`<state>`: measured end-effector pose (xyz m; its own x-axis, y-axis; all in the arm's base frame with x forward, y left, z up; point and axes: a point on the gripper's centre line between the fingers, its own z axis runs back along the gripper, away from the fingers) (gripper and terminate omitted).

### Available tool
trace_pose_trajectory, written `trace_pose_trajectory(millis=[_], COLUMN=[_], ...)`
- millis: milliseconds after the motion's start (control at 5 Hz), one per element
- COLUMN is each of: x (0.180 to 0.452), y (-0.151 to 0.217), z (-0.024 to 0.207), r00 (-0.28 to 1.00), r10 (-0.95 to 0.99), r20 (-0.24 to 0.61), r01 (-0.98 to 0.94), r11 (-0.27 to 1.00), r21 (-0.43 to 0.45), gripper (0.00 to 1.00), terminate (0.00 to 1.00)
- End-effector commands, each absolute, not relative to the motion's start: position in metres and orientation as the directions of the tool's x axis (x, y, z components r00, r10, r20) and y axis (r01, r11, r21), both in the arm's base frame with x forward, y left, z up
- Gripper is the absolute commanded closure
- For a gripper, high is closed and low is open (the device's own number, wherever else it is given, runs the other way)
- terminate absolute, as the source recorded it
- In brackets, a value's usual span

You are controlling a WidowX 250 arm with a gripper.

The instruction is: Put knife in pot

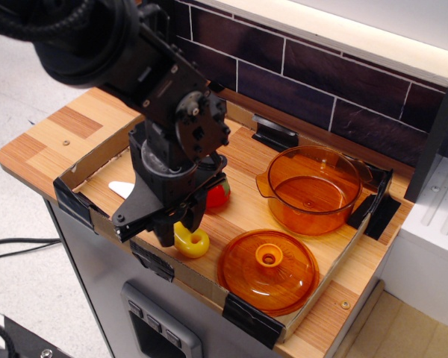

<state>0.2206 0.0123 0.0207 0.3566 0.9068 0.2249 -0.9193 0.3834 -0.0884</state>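
Note:
The knife lies flat near the front left of the cardboard tray. Its white blade tip (pixel 121 189) shows left of the arm, and its yellow handle end with the hole (pixel 191 241) shows to the right. My black gripper (pixel 181 221) is down over the middle of the knife. One finger (pixel 166 232) stands at the front side of the handle, and the jaws look apart around it. The middle of the knife is hidden by the gripper. The transparent orange pot (pixel 313 186) stands empty at the back right of the tray.
The flat orange lid with a knob (pixel 267 268) lies at the front of the tray, below the pot. A red toy fruit (pixel 219 195) sits just behind the gripper. The low cardboard tray wall (pixel 86 162) with black tape corners rings the area. A dark tiled wall stands behind.

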Motion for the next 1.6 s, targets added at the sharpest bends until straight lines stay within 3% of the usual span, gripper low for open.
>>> trace_pose_trajectory(millis=[0, 400, 600, 800, 1400], x=[0.223, 0.221, 0.224, 0.227, 0.226], y=[0.011, 0.008, 0.009, 0.012, 0.015], z=[0.019, 0.005, -0.003, -0.006, 0.069], r00=[0.348, 0.366, 0.344, 0.349, 0.249], r10=[0.906, 0.9, 0.908, 0.907, 0.958], r20=[0.24, 0.238, 0.237, 0.236, 0.142], r01=[-0.919, -0.913, -0.92, -0.919, -0.949], r11=[0.38, 0.397, 0.376, 0.381, 0.271], r21=[-0.102, -0.098, -0.106, -0.106, -0.164], gripper=[0.0, 0.0, 1.0, 1.0, 1.0], terminate=[0.0, 0.0, 0.0, 0.0, 0.0])
